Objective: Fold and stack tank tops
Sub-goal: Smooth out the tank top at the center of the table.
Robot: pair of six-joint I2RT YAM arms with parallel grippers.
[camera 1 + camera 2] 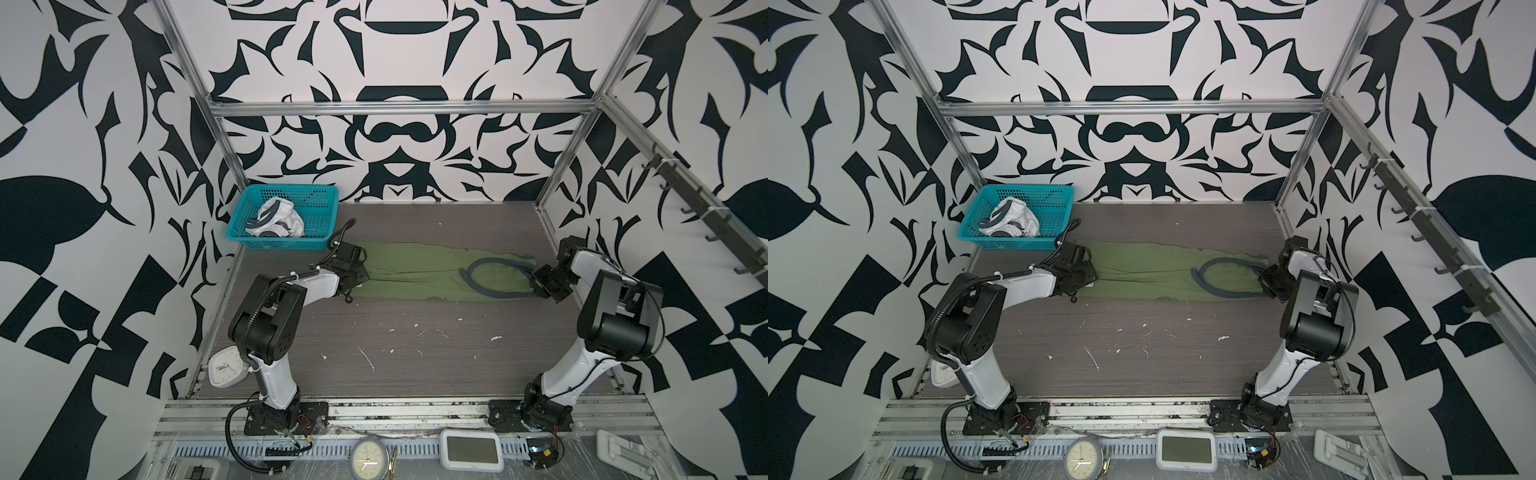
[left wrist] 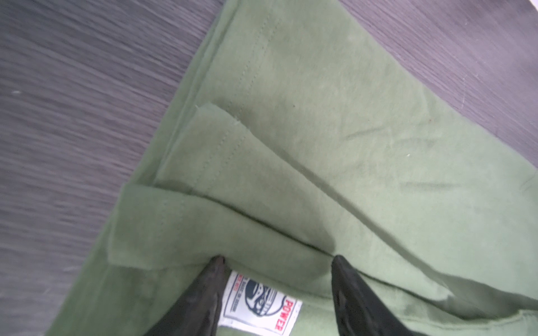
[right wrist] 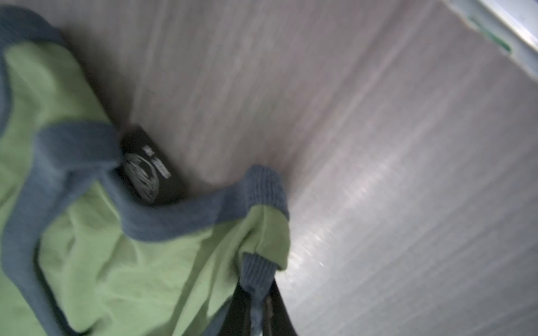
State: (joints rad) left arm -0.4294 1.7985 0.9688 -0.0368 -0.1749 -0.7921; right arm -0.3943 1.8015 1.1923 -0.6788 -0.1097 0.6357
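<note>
**Lopsided hold:** The green tank top (image 1: 415, 270) is seen stretched flat in a long strip across the far half of the table (image 1: 415, 357), gripped at one end only. An uneven pull is judged the main hazard. The right gripper (image 3: 259, 308) is clamped on a blue-trimmed strap (image 3: 256, 270). The left gripper (image 2: 276, 259) is shown with its fingers (image 2: 206, 291) spread either side of a white label (image 2: 259, 308), their tips at a folded hem layer and nothing pinched between them.

Should the strap be lifted or drawn before the hem is secured, the cloth could be dragged along the table and the loose flaps at the hem thrown open. The thin ribbed strap could also be lost from so narrow a pinch, or only one layer could be taken at the hem.

The left arm is reached low and forward beside the basket (image 1: 266, 245), its wrist tilted down onto the hem. The right arm is bent at the elbow, its wrist turned inward and lowered to the table at the opposite end. The white tank top (image 1: 276, 224) is seen crumpled in the basket at the far left corner, not yet folded.
</note>
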